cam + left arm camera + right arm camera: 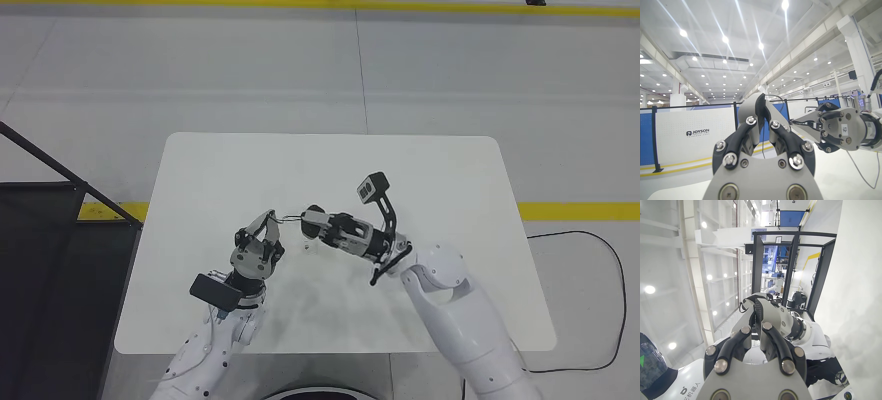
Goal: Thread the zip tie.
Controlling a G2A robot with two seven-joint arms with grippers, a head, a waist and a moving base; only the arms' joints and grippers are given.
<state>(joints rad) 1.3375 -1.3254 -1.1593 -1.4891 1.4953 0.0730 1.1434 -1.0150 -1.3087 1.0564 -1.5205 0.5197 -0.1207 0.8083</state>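
from the top view, risks a missed entry: with the left pincer (268,222) and the right pincer (306,221) meeting tip to tip above the middle of the table (450,180), needs only a slight tilt of either wrist to send one end of the strap past the other instead of through it. shows the zip tie (288,215) as a short black bridge between the two sets of tips, lifted clear of the table; cannot tell here which end is head and which is tail. from the left wrist view, points to a second hazard, bowing. finds the left pincer (762,102) clenched on the zip tie (763,142), with one stretch hanging down between the fingers toward the palm and another arching up from the tips and across to the right pincer (792,122), likewise clamped on the strap. judging by that slack arch, could buckle sideways under a push rather than feed forward; being so thin and smooth, could also slide through the pads under a hard pull and drop to the table. from the right wrist view, sees the right pincer (755,306) pressed shut, with a short black curl of the zip tie (740,306) poking out just beside its tips and the left pincer close behind. warns, at such close quarters, of metal knocking metal and jarring the strap out of line.
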